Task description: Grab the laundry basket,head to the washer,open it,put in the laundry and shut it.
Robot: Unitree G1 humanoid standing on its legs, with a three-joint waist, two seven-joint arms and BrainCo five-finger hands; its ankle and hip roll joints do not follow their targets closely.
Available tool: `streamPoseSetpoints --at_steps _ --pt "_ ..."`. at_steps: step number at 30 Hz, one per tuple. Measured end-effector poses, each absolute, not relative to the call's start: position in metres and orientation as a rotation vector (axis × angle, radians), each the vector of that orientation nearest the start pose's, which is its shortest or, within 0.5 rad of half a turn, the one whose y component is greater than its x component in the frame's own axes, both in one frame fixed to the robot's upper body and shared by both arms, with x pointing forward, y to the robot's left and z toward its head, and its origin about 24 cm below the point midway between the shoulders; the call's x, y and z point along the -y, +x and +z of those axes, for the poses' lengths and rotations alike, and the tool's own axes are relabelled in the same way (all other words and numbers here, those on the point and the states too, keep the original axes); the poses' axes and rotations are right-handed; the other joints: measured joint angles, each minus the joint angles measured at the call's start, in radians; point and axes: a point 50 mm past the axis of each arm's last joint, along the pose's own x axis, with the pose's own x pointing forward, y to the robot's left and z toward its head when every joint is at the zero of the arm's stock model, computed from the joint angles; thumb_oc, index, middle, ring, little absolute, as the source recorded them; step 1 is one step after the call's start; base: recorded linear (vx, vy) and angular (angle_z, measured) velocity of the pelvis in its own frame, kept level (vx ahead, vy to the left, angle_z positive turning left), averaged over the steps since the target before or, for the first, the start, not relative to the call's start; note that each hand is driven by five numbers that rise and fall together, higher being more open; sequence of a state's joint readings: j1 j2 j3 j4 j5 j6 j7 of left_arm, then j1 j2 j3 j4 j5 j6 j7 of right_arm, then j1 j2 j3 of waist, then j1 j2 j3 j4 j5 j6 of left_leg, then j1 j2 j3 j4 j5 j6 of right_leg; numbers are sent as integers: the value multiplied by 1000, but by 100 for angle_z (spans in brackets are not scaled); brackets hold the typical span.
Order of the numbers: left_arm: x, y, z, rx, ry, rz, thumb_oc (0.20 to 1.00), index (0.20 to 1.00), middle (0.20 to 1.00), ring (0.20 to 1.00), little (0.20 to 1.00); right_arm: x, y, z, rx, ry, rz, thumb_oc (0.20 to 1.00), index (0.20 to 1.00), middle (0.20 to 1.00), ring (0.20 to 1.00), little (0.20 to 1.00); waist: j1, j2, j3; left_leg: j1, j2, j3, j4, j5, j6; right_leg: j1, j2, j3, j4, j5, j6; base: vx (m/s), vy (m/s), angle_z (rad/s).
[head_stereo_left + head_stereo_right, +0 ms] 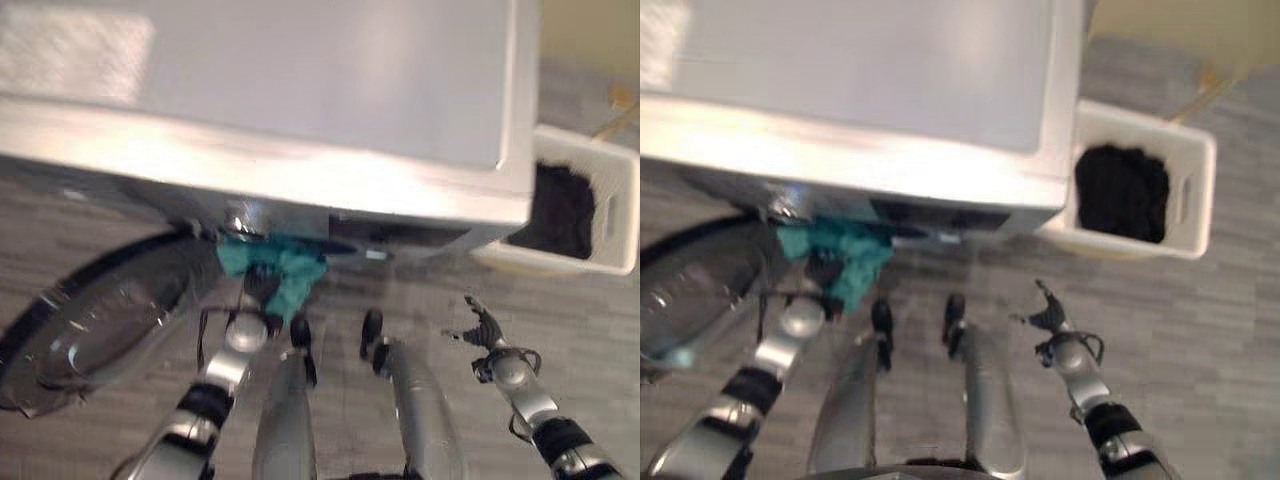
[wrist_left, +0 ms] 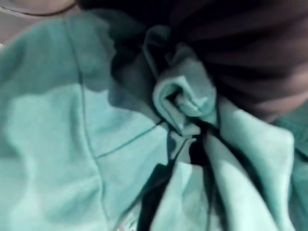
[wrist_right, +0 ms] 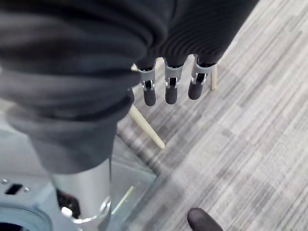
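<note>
So the right hand (image 1: 484, 328) is just hanging over the grey floor (image 1: 1200, 330), fingers (image 3: 166, 91) loose and straight, nothing in it. The left hand (image 1: 262, 285) is up at the washer's front, buried in a teal cloth (image 1: 275, 262), and the left wrist view has that teal fabric bunched and folded right against the dark cover, so I honestly can't tell how its fingers sit. The cloth hangs at the lower front edge of the white washer (image 1: 300, 90), right by the opening. The round washer door (image 1: 100, 320) is swung open on the robot's left side. Further back, the white laundry basket (image 1: 1195, 160) stands on a chair just beside the washer's right side, with dark laundry (image 1: 1122, 192) inside.
</note>
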State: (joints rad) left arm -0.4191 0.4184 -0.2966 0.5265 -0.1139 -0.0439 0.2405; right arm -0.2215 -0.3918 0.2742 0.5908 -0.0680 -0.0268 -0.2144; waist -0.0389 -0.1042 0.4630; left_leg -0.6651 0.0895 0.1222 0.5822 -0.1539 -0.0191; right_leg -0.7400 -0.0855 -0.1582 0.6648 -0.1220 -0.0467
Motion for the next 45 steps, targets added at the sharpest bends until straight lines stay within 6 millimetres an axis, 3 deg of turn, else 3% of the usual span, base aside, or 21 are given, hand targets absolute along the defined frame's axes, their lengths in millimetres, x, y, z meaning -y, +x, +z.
streamPoseSetpoints --at_steps 1,2,7,9,10,12,13,14,18,23,28,30,32,33,34,35,38,39,40,43,45 --pt "-194 333 58 -32 438 58 200 200 200 200 200 209 280 -18 -292 -585 -24 1000 1000 1000 1000 1000 -5 -1 31 -28 6 4 51 -16 7 -28 -6 8 42 -10 -1 -132 40 -28" --pt "-194 344 78 33 456 78 200 200 200 200 200 201 289 -7 -237 -564 -22 1000 1000 1000 1000 1000 -23 1 53 -129 22 5 169 -68 17 -119 -10 21 124 -49 0 -142 62 -22" --pt "-179 374 170 316 562 110 200 200 200 200 200 191 301 22 -97 -459 -62 1000 1000 1000 1000 1000 -53 -3 70 -480 42 -6 440 -102 33 -452 -29 43 357 -67 -11 -84 71 1" --pt "-188 394 255 481 691 225 200 200 200 200 200 180 308 47 28 -432 -37 1000 1000 1000 1000 1000 -88 -2 70 -623 59 -26 531 -109 42 -578 -19 40 421 -78 -12 -1 68 -10" --pt "-191 394 265 502 702 248 200 200 200 200 200 179 309 48 34 -428 -33 1000 1000 1000 1000 1000 -94 -2 70 -629 61 -22 532 -109 43 -585 -19 43 422 -78 -11 0 90 -29" --pt "-201 402 303 517 892 339 200 200 200 200 200 178 303 47 51 -413 1 1000 1000 1000 1000 1000 -111 0 67 -667 71 -29 603 -122 60 -618 -10 49 476 -78 -10 4 45 -9" --pt "-207 399 323 549 921 384 533 533 533 533 533 179 303 51 75 -411 0 1000 1000 1000 1000 1000 -119 1 66 -687 73 -33 613 -124 60 -637 -8 48 483 -78 -10 13 19 -15" --pt "-212 390 354 634 912 466 1000 1000 1000 1000 1000 183 305 56 94 -415 -11 1000 1000 1000 1000 1000 -119 3 66 -714 74 -33 607 -124 60 -663 -6 47 472 -77 -8 12 19 -20" --pt "-211 391 369 640 1036 510 1000 1000 1000 1000 1000 187 302 60 110 -417 11 1000 1000 1000 1000 1000 -122 10 62 -712 68 -48 602 -124 60 -657 1 42 464 -77 -9 9 4 -1" --pt "-217 393 365 592 1146 500 1000 1000 1000 1000 1000 199 301 67 130 -441 18 1000 1000 1000 1000 1000 -114 16 51 -680 67 -47 587 -124 58 -629 0 41 462 -77 -10 8 -11 3" --pt "-221 398 333 526 1165 430 1000 1000 1000 1000 1000 203 293 54 78 -441 26 1000 1000 1000 1000 1000 -96 52 -26 -669 66 -52 584 -140 48 -617 -6 30 469 -87 -26 12 -29 6" --pt "-225 396 293 477 1061 365 1000 1000 1000 1000 1000 203 293 49 52 -432 20 1000 1000 1000 1000 1000 -86 62 -66 -647 64 -54 575 -154 41 -598 -15 22 470 -103 -35 -16 -61 8" --pt "-227 395 241 370 956 313 1000 1000 1000 1000 1000 200 293 44 29 -414 10 1000 1000 1000 1000 1000 -76 64 -66 -576 61 -51 537 -156 36 -529 -18 16 447 -112 -42 -5 -46 9" --pt "-226 386 188 268 827 256 1000 1000 1000 1000 1000 197 291 33 -21 -397 -2 1000 1000 1000 1000 1000 -80 60 -71 -489 59 -46 481 -151 27 -449 -18 13 395 -111 -30 -4 -18 12" --pt "-225 377 144 150 808 210 1000 1000 1000 1000 1000 198 286 23 -64 -397 -5 1000 1000 1000 1000 1000 -67 63 -103 -441 56 -38 438 -147 21 -406 -17 14 363 -115 -29 35 -6 12" --pt "-225 368 116 71 778 177 1000 1000 1000 1000 1000 197 280 14 -97 -395 1 1000 1000 1000 1000 1000 -65 59 -125 -402 55 -32 407 -143 18 -372 -17 14 340 -118 -28 16 -2 13" --pt "-235 322 38 -144 652 173 1000 1000 1000 1000 1000 197 265 -16 -231 -399 -4 1000 1000 1000 1000 1000 -57 51 -168 -238 34 -13 255 -110 5 -230 -19 17 227 -115 -5 76 -20 6" --pt "-242 272 -13 -310 492 201 1000 1000 1000 1000 1000 203 255 -38 -349 -406 -35 1000 1000 1000 1000 1000 -37 55 -173 -42 18 23 71 -68 0 -65 -11 34 89 -100 17 194 -61 -12" --pt "-244 249 -34 -396 461 205 1000 1000 1000 1000 1000 206 248 -45 -389 -403 -49 1000 1000 1000 1000 1000 -35 59 -176 49 12 35 -12 -40 6 14 -9 36 23 -82 25 149 -51 -16" --pt "-248 189 -77 -604 414 185 1000 1000 1000 1000 1000 216 219 -65 -490 -436 -61 1000 1000 1000 1000 1000 -22 66 -197 297 -7 56 -215 3 3 223 6 43 -114 -69 37 112 -46 -8" --pt "-249 185 -79 -620 403 179 1000 1000 1000 1000 1000 220 211 -72 -529 -430 -75 1000 1000 1000 1000 1000 -10 64 -201 365 -7 71 -277 33 -14 277 13 45 -151 -46 22 56 -64 -17"
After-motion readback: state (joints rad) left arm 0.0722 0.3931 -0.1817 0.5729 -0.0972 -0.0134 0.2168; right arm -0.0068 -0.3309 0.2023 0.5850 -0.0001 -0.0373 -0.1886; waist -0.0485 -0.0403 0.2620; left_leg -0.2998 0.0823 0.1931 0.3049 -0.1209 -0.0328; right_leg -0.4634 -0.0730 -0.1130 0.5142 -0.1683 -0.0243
